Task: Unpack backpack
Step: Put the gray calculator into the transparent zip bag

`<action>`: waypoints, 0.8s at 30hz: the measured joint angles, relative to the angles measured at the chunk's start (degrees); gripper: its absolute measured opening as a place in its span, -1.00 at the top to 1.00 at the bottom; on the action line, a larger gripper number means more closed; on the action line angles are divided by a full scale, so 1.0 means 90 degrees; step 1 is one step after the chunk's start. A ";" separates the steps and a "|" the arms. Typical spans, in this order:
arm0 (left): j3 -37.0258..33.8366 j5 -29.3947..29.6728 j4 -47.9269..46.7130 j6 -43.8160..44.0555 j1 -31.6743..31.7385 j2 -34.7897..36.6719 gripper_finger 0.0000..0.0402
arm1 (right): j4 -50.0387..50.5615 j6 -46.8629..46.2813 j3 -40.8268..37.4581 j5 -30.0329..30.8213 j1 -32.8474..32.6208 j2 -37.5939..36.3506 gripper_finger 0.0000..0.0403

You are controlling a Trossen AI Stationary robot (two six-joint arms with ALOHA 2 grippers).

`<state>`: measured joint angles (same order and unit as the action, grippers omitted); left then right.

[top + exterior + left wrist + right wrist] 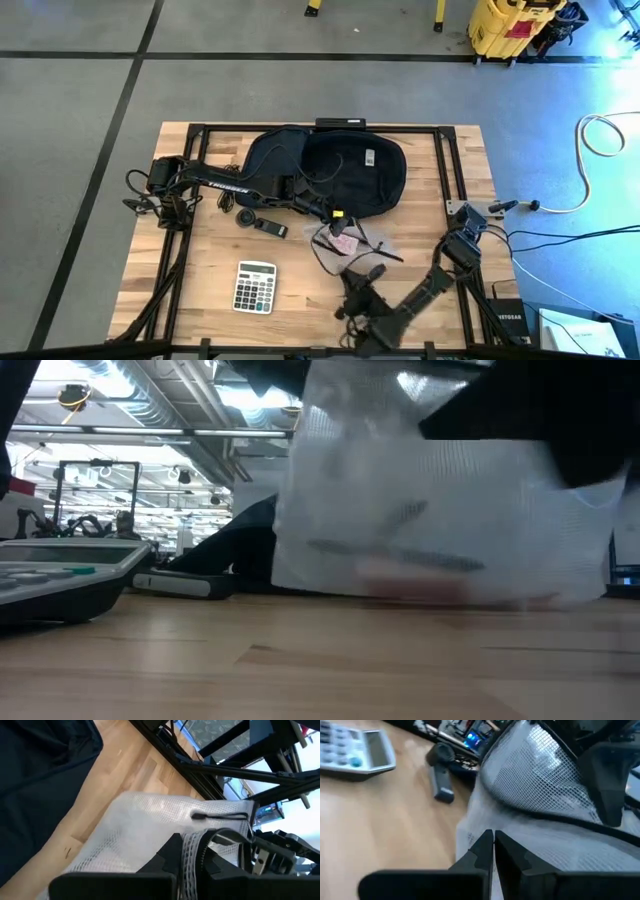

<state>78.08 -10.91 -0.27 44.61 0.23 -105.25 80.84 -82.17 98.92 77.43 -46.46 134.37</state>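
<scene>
The surface [210, 300] carries the backpack [340, 170] at upper centre of the high view, slumped flat. It looks soft and floppy, likely light; best gripped at a fabric edge by the opening. Below it lies a mesh pouch [345, 245]. The left tool [335, 215] is clamped on the pouch; the right tool [368, 275] is closed beside it. A calculator [256, 287] sits lower left.

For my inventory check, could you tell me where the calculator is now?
In the high view, the calculator lies flat on the table's near left part, nearer than the backpack.
</scene>
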 joint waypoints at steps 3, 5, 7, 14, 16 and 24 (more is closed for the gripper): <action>0.0000 -0.0032 0.0019 -0.0019 0.0015 0.0000 1.00 | 0.0091 -0.0012 0.0076 -0.0150 -0.0356 0.0000 1.00; 0.0000 -0.0036 0.0017 -0.0030 0.0038 0.0000 1.00 | 0.0297 -0.0066 0.0239 -0.0333 -0.0607 0.0000 1.00; 0.0000 -0.0037 0.0015 -0.0025 0.0070 0.0000 1.00 | 0.0463 -0.0084 0.0385 -0.0593 -0.0836 -0.0011 1.00; 0.0000 -0.0216 0.0100 -0.0134 0.0108 0.0000 1.00 | -0.0099 0.0026 0.0424 -0.1338 -0.1266 -0.0012 1.00; 0.0000 -0.0355 0.0088 -0.0144 0.0112 0.0008 1.00 | -0.0420 0.0116 0.0387 -0.1392 -0.1350 -0.0012 1.00; 0.0002 -0.0150 0.0084 -0.0148 -0.0038 0.0117 1.00 | 0.0187 0.0072 0.0535 -0.1099 -0.1524 -0.0015 1.00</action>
<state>78.11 -12.26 0.48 43.28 -0.11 -104.20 82.52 -81.53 103.73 67.54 -60.18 134.23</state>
